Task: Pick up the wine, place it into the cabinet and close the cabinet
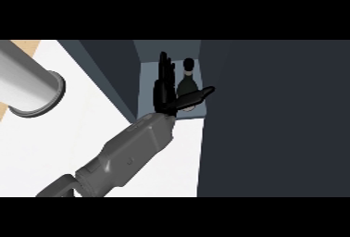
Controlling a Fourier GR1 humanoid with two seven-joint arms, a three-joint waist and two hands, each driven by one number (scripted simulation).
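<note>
The dark wine bottle (pixel 187 82) stands upright inside the cabinet (pixel 152 74), on its blue-grey floor near the front edge. My left hand (pixel 164 92) reaches into the opening from the lower left. Its fingers are straight and point deeper into the cabinet just left of the bottle. The thumb (pixel 196 96) sticks out to the right across the bottle's lower body, so the bottle sits in the gap between thumb and fingers. Whether the hand touches the glass is unclear. My right hand does not show.
A large dark panel (pixel 273 120), apparently the cabinet door, fills the right of the view. A dark cabinet wall (pixel 103 69) slants along the left of the opening. A thick grey cylinder (pixel 27 85) lies over the white counter (pixel 61 134) at the upper left.
</note>
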